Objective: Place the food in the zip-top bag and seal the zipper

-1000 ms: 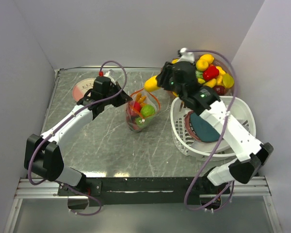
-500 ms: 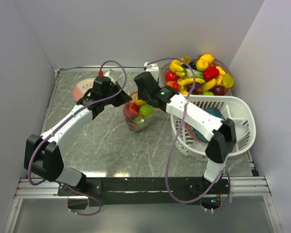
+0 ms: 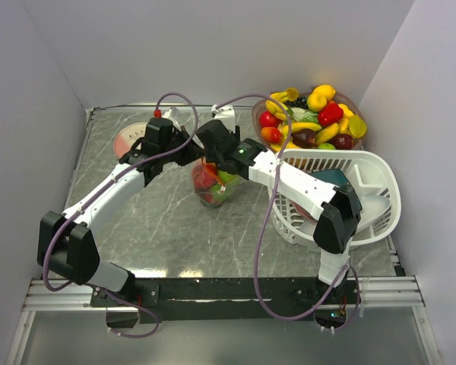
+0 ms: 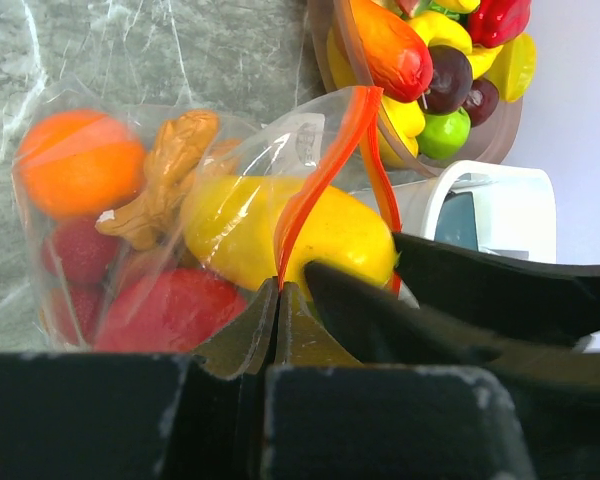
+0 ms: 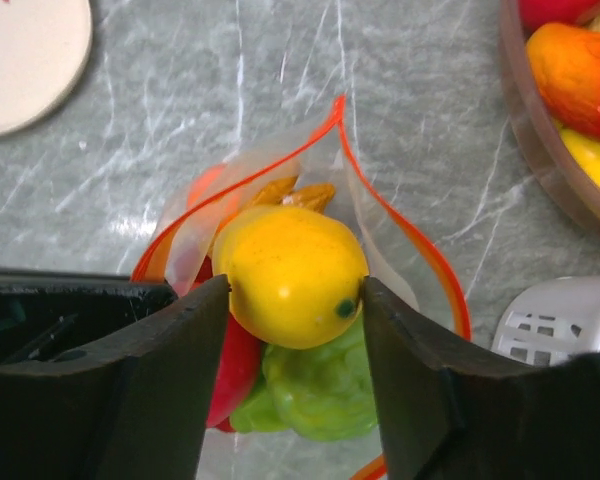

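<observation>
Step in hand: dropping a yellow lemon (image 5: 285,262) into the zip-top bag (image 3: 211,190).

- Bag stands mouth-up on the bench (image 5: 280,60), already partly filled with food.
- Lemon sits in the bag's mouth, on top of a green piece (image 5: 315,395).
- To do it well, I judge: spread the fingers evenly, then lift straight above the bag without snagging the zipper (image 4: 320,165). Keep the rim pinch firm so the mouth holds wide.
- Right claw (image 5: 292,290): over the bag's mouth, about half spread, both fingers pressed against the lemon's flanks.
- Left claw (image 4: 280,292): at the bag's rim, fully closed on the zipper strip.
</observation>
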You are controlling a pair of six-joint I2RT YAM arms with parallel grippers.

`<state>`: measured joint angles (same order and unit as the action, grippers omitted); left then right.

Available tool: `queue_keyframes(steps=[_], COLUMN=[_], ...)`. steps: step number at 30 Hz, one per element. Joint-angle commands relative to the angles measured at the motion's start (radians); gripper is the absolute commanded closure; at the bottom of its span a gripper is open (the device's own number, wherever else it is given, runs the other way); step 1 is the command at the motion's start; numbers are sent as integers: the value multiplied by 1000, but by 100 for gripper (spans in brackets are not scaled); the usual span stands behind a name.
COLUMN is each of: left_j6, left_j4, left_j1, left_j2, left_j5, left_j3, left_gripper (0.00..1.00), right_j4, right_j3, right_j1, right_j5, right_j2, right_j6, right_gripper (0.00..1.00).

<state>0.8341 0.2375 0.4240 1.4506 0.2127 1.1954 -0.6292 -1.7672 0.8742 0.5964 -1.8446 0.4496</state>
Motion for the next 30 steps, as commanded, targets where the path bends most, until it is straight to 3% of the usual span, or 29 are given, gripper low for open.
queue_keyframes(steps=[1, 7, 12, 16, 20, 27, 30], left_j6=[2, 7, 7, 3, 0, -3, -12], left_j4=[-24, -29, -27, -24, -21, -18, -9], left_j1=[-4, -7, -10, -13, -14, -16, -14], left_j2=[-35, -35, -44, -47, -49, -39, -39], left_j5=[-6, -13, -19, -18, -18, -13, -19], left_j3=[46, 30, 27, 27, 27, 36, 46], left_gripper=[99, 99, 99, 99, 99, 99, 99], right_j4=[-36, -9, -38, -26, 5, 69, 82], right_j3=[-17, 0, -5, 101, 207, 298, 284], right_j1=[5, 0, -15, -75, -138, -190, -199], right_j5=[-41, -61, -21, -43, -165, -337, -356], right_j2=[-10, 102, 195, 263, 291, 251, 220], right_j6=[-3, -23, -31, -12, 9, 27, 34], right_gripper=[32, 18, 16, 18, 34, 42, 53])
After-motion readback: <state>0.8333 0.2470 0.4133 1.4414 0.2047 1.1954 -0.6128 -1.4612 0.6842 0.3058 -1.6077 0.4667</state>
